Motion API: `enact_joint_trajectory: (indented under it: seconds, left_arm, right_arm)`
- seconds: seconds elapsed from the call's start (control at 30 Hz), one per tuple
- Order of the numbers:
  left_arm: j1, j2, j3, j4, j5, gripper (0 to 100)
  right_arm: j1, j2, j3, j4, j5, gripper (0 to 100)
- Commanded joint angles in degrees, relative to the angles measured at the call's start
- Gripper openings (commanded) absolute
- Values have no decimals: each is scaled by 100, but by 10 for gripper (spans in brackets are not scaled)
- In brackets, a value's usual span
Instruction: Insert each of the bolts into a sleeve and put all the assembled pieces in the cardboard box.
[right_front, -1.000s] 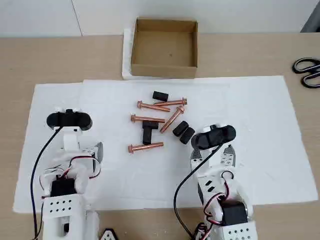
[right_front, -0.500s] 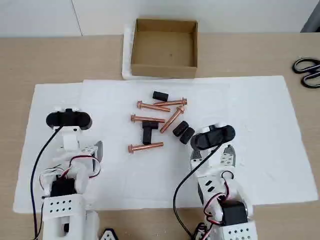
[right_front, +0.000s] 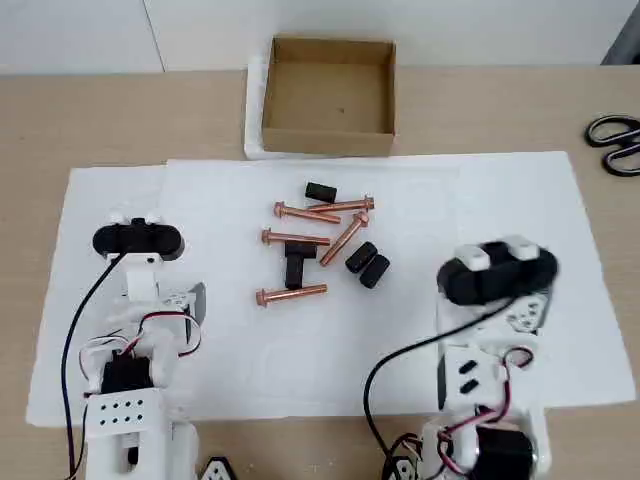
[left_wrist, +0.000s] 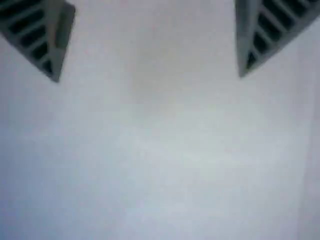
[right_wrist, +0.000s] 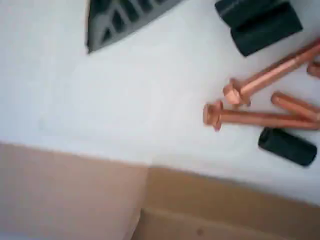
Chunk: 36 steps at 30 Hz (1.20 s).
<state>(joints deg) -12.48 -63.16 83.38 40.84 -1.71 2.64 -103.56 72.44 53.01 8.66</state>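
I count five copper bolts (right_front: 308, 212) lying flat on the surface, none of them inside a sleeve; four bunch together in the middle, some touching; a lone bolt (right_front: 291, 294) lies apart, farthest from the cardboard box (right_front: 325, 143); the short black sleeves (right_front: 361, 257) lie loose among them, two touching side by side, one sleeve (right_front: 320, 192) nearest the box; the box stands upright and open-topped beyond the pile.

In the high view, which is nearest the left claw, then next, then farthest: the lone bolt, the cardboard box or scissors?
1. The lone bolt, beside the left claw.
2. The cardboard box, far side, middle.
3. The scissors, far right edge.
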Motion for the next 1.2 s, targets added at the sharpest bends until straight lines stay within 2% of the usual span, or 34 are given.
enact_joint_trajectory:
  seconds: [0.0,0.33,0.57,0.67,0.8,0.97,1.17]
  left_arm:
    - [-18,-79,-31,-132,-9,219]
    - [-9,-79,-31,-132,-18,219]
    - [-9,-79,-31,-132,-18,219]
    - [-9,-79,-31,-132,-18,219]
    - [-9,-79,-31,-132,-18,219]
    - [-9,-79,-31,-132,-18,219]
    - [-9,-79,-31,-132,-18,219]
  right_arm:
    - [92,4,-809,-84,-325,325]
    - [303,171,-1231,-1051,-343,325]
    - [426,2070,-2822,-1112,-360,325]
    - [409,3301,-3868,-479,-360,325]
    - [189,5147,-5073,1024,-360,325]
    - [-479,7134,-6075,2914,-360,325]
    - [-1077,8470,-6409,3266,-369,325]
